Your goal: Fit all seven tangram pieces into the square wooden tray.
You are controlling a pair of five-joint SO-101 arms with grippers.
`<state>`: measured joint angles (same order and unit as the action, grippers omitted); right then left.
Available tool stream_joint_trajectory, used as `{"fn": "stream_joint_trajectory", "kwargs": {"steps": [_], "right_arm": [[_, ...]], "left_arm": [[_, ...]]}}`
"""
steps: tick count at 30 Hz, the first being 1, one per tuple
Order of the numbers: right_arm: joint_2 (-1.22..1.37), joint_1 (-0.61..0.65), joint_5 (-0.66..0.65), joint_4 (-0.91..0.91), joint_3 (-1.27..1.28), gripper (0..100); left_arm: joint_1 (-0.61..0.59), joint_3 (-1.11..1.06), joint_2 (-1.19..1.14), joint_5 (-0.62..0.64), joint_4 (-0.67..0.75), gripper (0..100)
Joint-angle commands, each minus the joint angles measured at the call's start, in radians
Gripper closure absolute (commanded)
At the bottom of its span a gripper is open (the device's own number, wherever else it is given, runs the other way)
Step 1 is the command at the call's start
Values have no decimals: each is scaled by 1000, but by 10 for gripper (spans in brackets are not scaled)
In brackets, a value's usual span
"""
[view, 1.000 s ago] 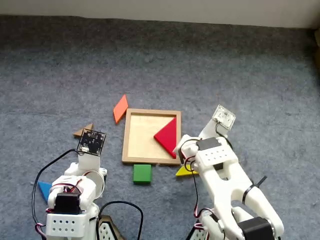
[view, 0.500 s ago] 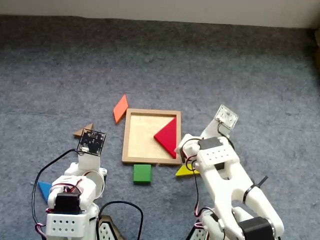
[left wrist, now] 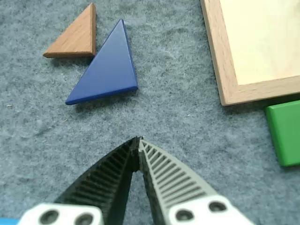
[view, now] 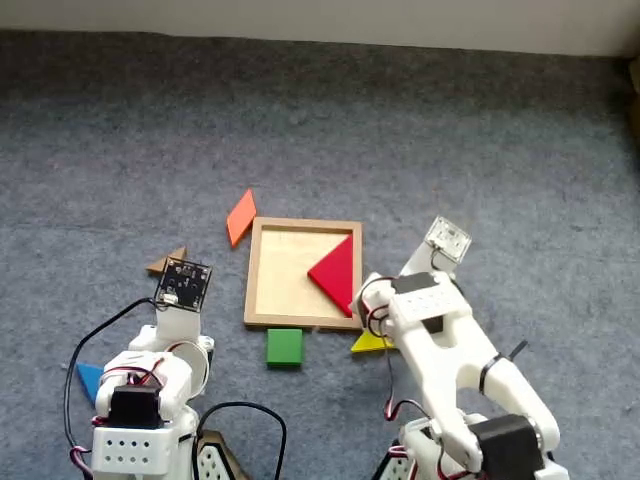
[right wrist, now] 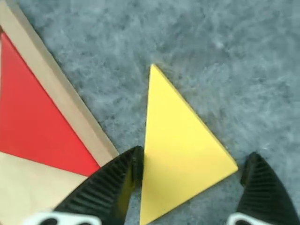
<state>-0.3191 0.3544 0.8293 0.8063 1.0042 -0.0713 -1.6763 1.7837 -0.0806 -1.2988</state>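
A fuzzy grey carpeted worktop is carrying everything. The square pale wooden tray is lying at its middle, smooth-floored and raised-rimmed, with a large glossy red triangle sitting flat in its right half. Just off the tray's near right corner, the right gripper is hanging with its ribbed black jaws spread wide on either side of a smooth yellow triangle, gripping nothing; from above, a yellow corner is peeking from under that arm. The left gripper is hovering over bare carpet, jaws pressed together and empty. Its wrist camera is revealing a dark blue triangle beside a small brown wooden triangle. A green square block is sitting against the tray's near rim, and an orange parallelogram is lying at its far left corner.
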Motion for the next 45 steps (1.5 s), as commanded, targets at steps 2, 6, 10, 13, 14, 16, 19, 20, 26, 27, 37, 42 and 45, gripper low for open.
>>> {"fn": "stream_joint_trajectory", "kwargs": {"steps": [2, 6, 10, 13, 14, 16, 19, 20, 26, 27, 37, 42, 45], "right_arm": [[77, -24, 37, 4, -97, 670], [87, -27, 37, 30, -128, 670], [87, -28, 35, 30, -130, 670], [87, -28, 34, 30, -130, 683], [87, -28, 34, 30, -130, 705], [87, -28, 34, 30, -130, 773], [87, -30, 34, 31, -130, 859], [87, -30, 34, 31, -130, 869], [84, -50, 32, 33, -131, 869], [84, -59, 32, 33, -131, 869], [-120, -73, -17, 128, -139, 869], [-266, -70, -68, 147, -140, 869], [-297, -33, -106, 145, -142, 869]], "left_arm": [[-10, -19, 33, 8, -8, 977], [-10, -19, 33, 8, -8, 977], [-10, -19, 33, 8, -8, 977], [-10, -19, 33, 8, -8, 977], [-10, -19, 33, 8, -8, 977], [-10, -19, 33, 8, -8, 977], [-10, -19, 33, 8, -8, 977], [-10, -19, 33, 8, -8, 977], [-10, -19, 33, 8, -8, 977], [-10, -19, 33, 8, -8, 977], [-10, -19, 33, 8, -8, 977], [-10, -19, 33, 8, -8, 977], [-10, -19, 33, 8, -8, 977]]}}
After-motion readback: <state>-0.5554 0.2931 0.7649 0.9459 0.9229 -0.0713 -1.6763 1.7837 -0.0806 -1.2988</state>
